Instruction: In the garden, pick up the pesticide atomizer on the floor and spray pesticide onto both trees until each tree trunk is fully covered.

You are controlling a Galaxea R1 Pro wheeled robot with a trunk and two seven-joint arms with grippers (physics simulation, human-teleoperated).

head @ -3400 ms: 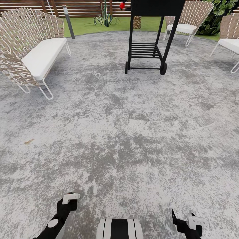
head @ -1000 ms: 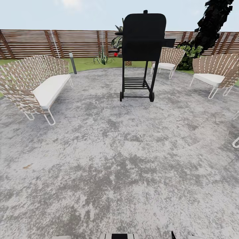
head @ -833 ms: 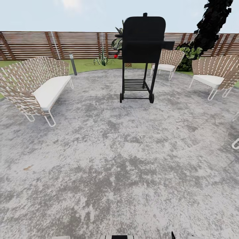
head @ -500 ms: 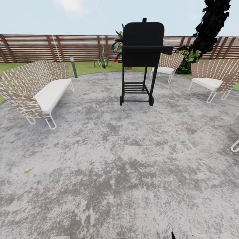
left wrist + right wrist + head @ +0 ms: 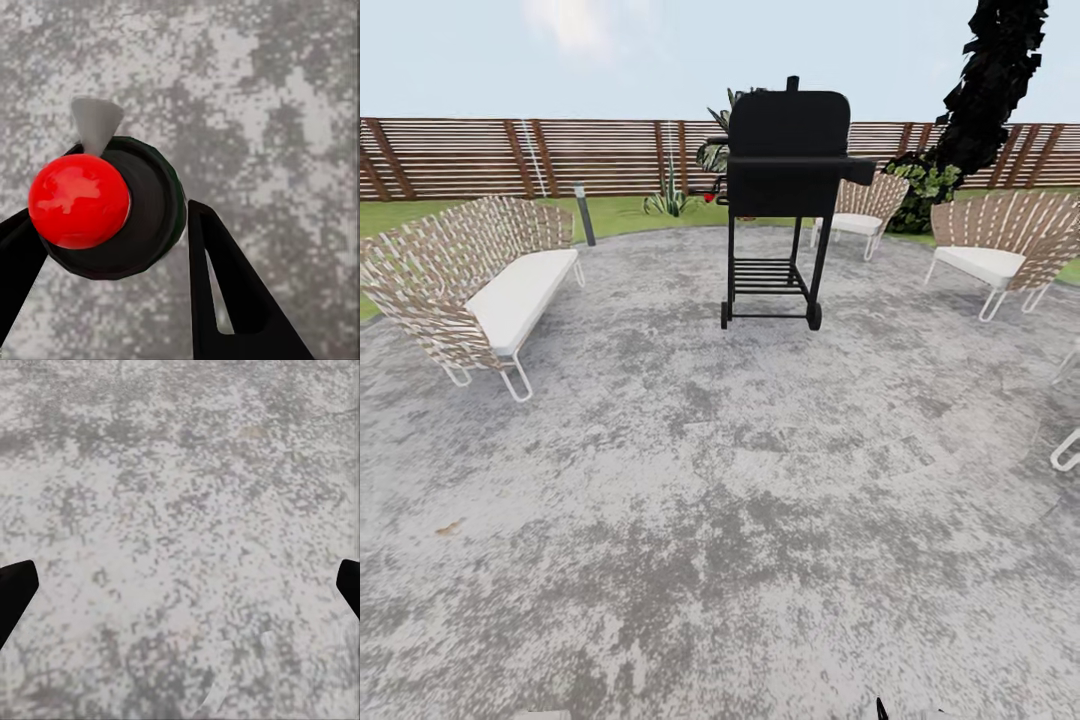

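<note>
Grey patio (image 5: 740, 480) — wide, grill (image 5: 785, 200) ahead, chairs edging

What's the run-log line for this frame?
phase: transit on patio | left gripper: holding pesticide atomizer | right gripper: open | ahead: grill

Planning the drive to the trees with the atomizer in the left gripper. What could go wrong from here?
1. The grill stands straight ahead on the patio; driving forward risks hitting it, so steer around.
2. The sofa at left and chairs at right narrow the gaps toward the lawn.
3. The atomizer sits between the left gripper's fingers, but contact is hard to judge; a bump might shake it loose.
</note>
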